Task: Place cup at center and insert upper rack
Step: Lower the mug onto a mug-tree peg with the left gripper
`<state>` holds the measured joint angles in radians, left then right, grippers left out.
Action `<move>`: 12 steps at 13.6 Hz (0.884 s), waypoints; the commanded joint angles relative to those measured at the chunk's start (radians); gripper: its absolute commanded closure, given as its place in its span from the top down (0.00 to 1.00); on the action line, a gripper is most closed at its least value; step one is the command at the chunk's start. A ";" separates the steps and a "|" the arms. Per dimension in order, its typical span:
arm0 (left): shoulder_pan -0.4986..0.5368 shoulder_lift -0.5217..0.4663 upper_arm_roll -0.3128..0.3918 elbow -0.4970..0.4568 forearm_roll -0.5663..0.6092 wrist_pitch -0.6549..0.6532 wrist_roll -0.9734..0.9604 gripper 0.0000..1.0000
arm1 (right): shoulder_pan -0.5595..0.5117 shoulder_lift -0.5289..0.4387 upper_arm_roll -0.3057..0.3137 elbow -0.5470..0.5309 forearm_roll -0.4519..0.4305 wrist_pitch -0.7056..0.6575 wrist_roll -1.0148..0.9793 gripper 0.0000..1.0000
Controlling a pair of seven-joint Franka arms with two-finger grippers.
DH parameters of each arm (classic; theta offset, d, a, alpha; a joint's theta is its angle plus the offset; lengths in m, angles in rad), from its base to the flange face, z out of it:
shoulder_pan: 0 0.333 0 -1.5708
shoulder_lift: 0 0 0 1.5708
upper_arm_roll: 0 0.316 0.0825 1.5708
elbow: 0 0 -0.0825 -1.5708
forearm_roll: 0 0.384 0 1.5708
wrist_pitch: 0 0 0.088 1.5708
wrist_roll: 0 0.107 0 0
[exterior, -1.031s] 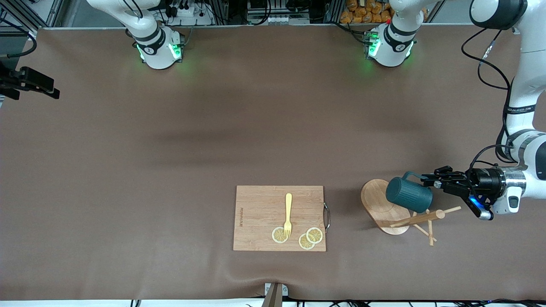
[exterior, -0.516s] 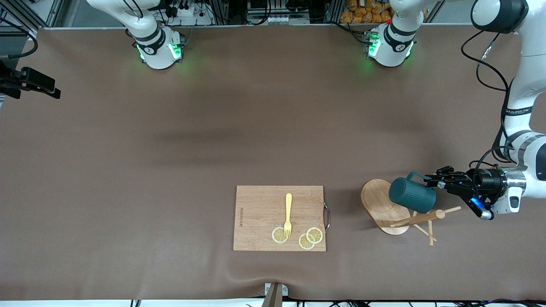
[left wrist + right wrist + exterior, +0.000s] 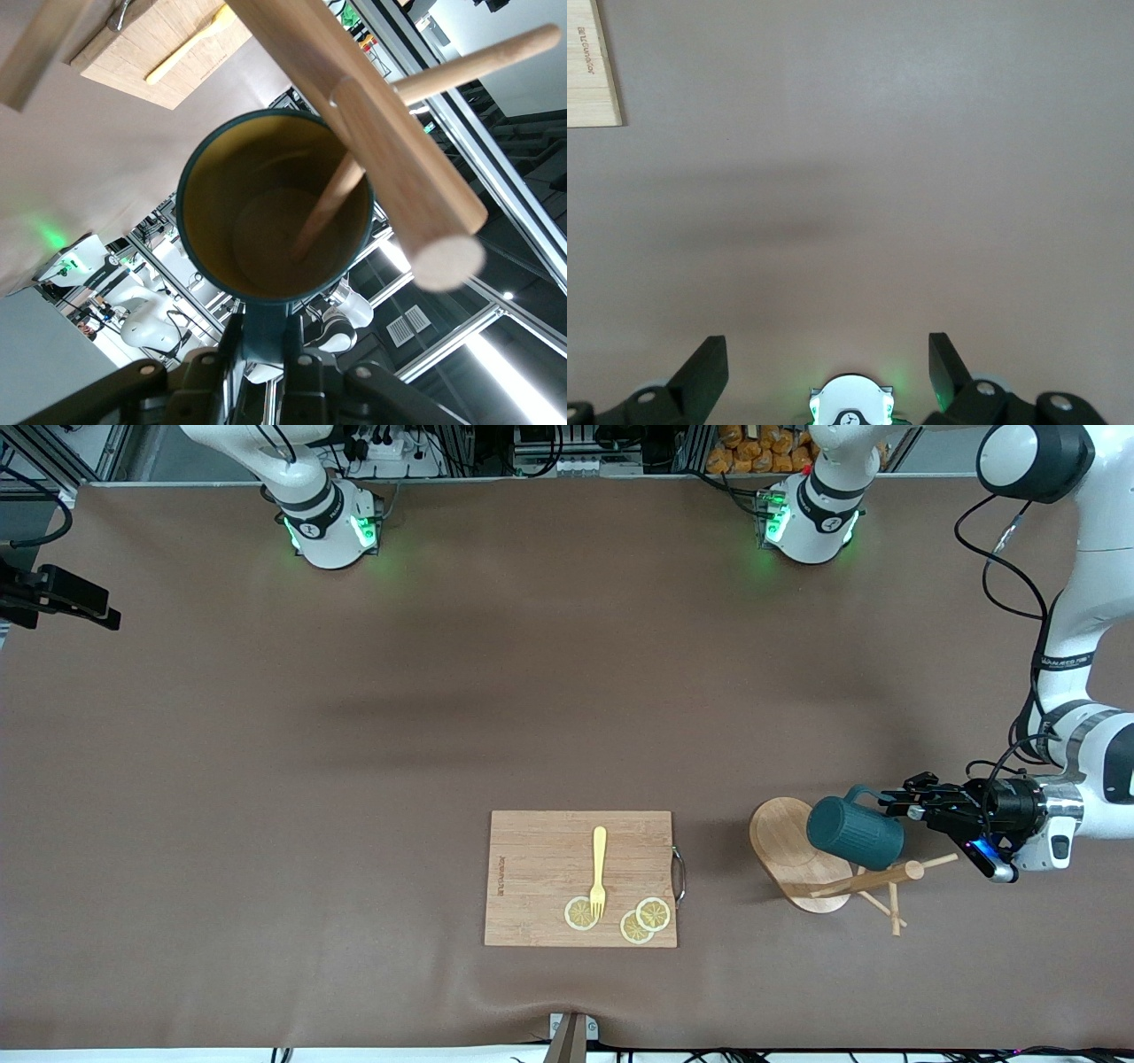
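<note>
The dark teal ribbed cup (image 3: pixel 852 833) lies sideways in the air just above the upper rack (image 3: pixel 791 849). My left gripper (image 3: pixel 889 801) is shut on the cup's handle. In the left wrist view the cup's yellowish inside (image 3: pixel 266 239) faces the camera, and a thin peg (image 3: pixel 326 205) reaches into its mouth. The rack's thick post (image 3: pixel 381 150) crosses in front of the cup, and my left gripper (image 3: pixel 263 341) pinches the handle below it. My right gripper (image 3: pixel 828 354) hangs open over bare brown table covering, with nothing between its fingers.
A rectangular wooden cutting board (image 3: pixel 540 850) lies beside the rack, toward the right arm's end. It carries a yellow fork (image 3: pixel 599 868) and lemon slices (image 3: pixel 644 919). My right gripper juts in at the right arm's end of the table.
The left gripper has drawn slightly toward the left arm's end of the table, taking the cup a little way with it. The rack and the right gripper have stayed still.
</note>
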<state>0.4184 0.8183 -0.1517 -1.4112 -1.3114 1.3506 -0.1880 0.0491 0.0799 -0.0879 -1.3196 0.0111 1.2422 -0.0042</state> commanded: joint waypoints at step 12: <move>0.010 0.022 -0.014 0.024 -0.126 -0.050 0.009 1.00 | 0.012 -0.005 0.005 0.000 -0.020 -0.007 0.066 1.00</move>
<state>0.4190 0.8385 -0.1546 -1.3972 -1.4047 1.3244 -0.1727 0.0528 0.0813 -0.0825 -1.3208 0.0019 1.2393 0.0395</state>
